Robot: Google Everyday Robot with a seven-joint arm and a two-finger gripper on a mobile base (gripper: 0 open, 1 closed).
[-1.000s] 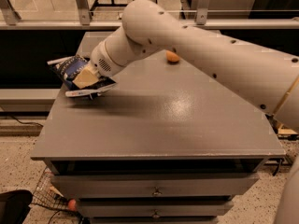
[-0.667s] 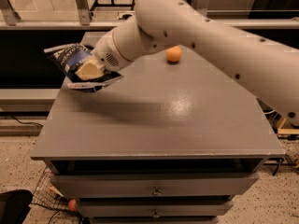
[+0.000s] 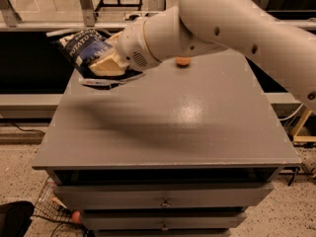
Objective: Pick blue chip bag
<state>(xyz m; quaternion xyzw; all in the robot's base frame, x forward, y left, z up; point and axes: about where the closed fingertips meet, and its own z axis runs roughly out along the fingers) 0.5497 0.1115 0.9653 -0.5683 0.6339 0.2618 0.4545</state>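
The blue chip bag point(image 3: 85, 51) is dark navy with white lettering and a pale crimped end. It hangs tilted in the air above the far left corner of the grey table point(image 3: 168, 127). My gripper point(image 3: 106, 65) is shut on the blue chip bag, its tan fingers point(image 3: 107, 68) pressed against the bag's lower right side. The big white arm reaches in from the right and hides part of the bag's right edge.
A small orange fruit point(image 3: 183, 61) sits at the far middle of the table, partly behind the arm. Drawers point(image 3: 163, 201) run below the table front. A metal rail and frame stand behind the table. An orange object lies on the floor at lower left point(image 3: 75, 216).
The gripper has lifted the bag up off the table's far left corner and carried it a little higher and rightward. The arm has swung up with it.
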